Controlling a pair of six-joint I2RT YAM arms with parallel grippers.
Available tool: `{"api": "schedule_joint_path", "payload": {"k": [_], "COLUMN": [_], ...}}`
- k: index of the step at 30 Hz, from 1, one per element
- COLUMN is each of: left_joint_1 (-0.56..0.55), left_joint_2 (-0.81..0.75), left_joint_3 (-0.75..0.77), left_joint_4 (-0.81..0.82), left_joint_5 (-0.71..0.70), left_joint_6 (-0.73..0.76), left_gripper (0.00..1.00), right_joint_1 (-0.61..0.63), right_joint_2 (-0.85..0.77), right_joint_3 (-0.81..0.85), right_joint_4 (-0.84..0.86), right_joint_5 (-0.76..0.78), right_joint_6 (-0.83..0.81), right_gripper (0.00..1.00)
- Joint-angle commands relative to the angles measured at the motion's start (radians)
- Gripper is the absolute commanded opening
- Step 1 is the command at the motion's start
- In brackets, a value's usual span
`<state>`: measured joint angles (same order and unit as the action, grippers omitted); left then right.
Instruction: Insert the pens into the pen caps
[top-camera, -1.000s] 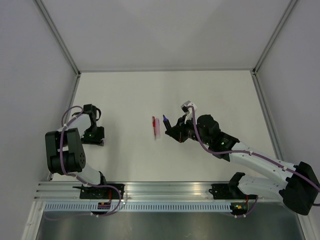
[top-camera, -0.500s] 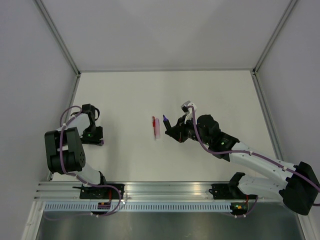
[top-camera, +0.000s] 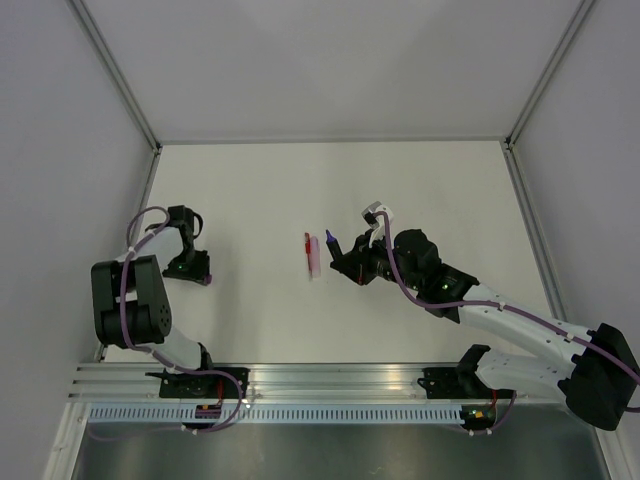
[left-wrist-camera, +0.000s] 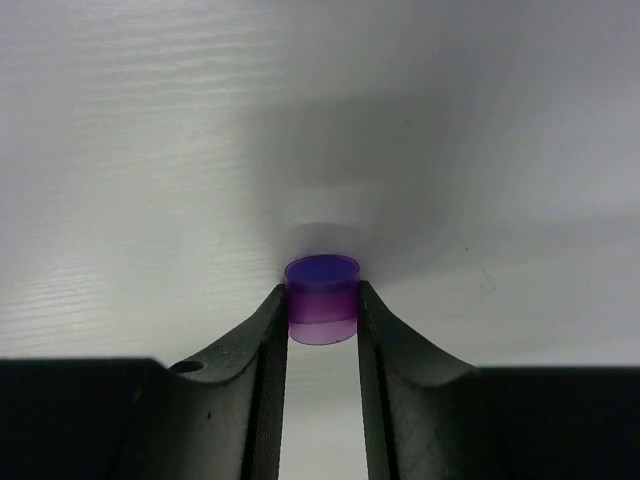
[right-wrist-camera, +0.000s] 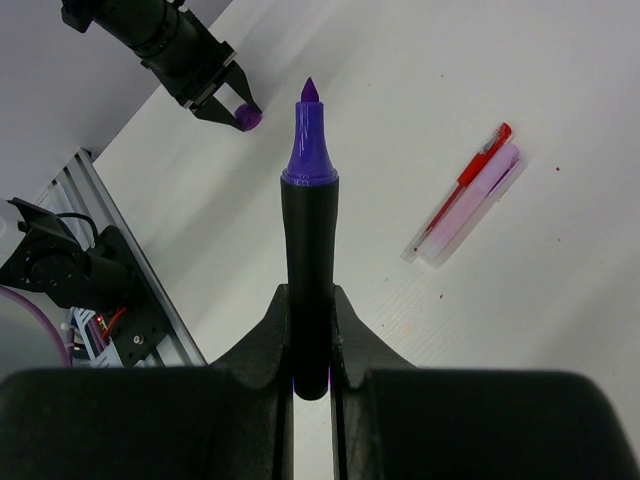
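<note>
Purple-tipped black marker pen (right-wrist-camera: 308, 240) is clamped tight in right gripper (right-wrist-camera: 311, 300), right of centre. Left gripper (left-wrist-camera: 320, 302) pinches small translucent purple plastic cap (left-wrist-camera: 321, 295) at left. Step in hand: capping. Next move calls for bringing cap mouth and pen tip into line.

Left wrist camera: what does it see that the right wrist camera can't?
Only the left wrist view shows the purple cap up close, pinched by the left end effector. Only the right wrist view shows the purple pen in the right end effector, plus a red pen and pink pen side by side. Both show the cap, the left end effector and the table.
</note>
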<state>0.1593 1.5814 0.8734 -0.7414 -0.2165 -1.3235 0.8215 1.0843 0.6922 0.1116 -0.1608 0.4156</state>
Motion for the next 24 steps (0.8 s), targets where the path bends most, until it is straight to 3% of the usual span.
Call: {"api": "schedule_joint_path", "payload": {"k": [1, 5, 10, 24], "left_joint_1": [-0.078, -0.229, -0.340, -0.402], "left_joint_2": [0.086, 0.127, 0.112, 0.022], "left_joint_3": [0.005, 0.064, 0.044, -0.051], "left_joint_4": [0.111, 0.134, 0.206, 0.343], "left_joint_5": [0.031, 0.042, 0.074, 0.207], "left_joint_6": [0.156, 0.263, 0.397, 0.595], "left_gripper": [0.08, 0.04, 0.02, 0.02], "right_joint_1": [-0.002, -0.002, -0.002, -0.001], "right_joint_2": [-0.007, -0.006, -0.014, 0.046], "right_joint_3": [0.024, 0.024, 0.029, 0.030], "right_joint_4": [0.020, 0.019, 0.011, 0.013], "right_joint_5": [-0.016, -0.019, -0.013, -0.029], "right_joint_6": [-0.001, 0.000, -0.005, -0.029], "right_gripper": [0.00, 0.00, 0.00, 0.00]}}
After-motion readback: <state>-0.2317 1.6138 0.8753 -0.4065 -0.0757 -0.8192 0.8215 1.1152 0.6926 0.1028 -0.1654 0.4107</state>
